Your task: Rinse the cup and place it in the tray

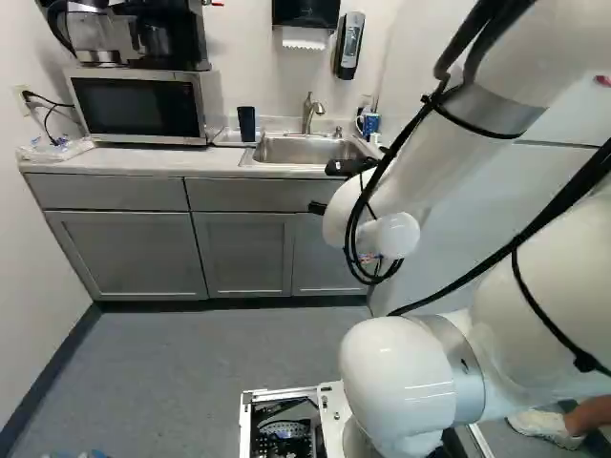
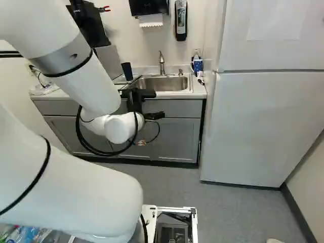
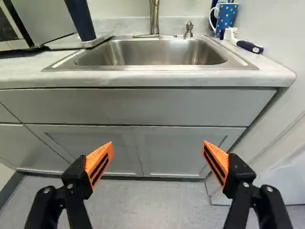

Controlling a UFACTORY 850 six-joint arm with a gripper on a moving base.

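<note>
- My claw (image 2: 159, 105) stands spread open before the cabinet (image 3: 128, 107).
- I see the dark cup (image 3: 80, 19) on the tray (image 3: 71, 44) beside the sink (image 3: 157, 67).
- A dotted mug (image 3: 227, 18) stands near a brush (image 3: 248, 46).

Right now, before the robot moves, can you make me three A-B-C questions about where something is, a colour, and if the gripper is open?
1. Where is the dark blue cup?
A in the sink
B on the white tray
C on the floor

2. What colour are the gripper's pads?
A green
B purple
C orange

3. How is the gripper?
A open
B shut on the cup
C shut on nothing

1 B: the wrist view shows the cup's base on the tray.
2 C: both pads look bright orange.
3 A: the fingers stand wide apart, holding nothing.
</note>
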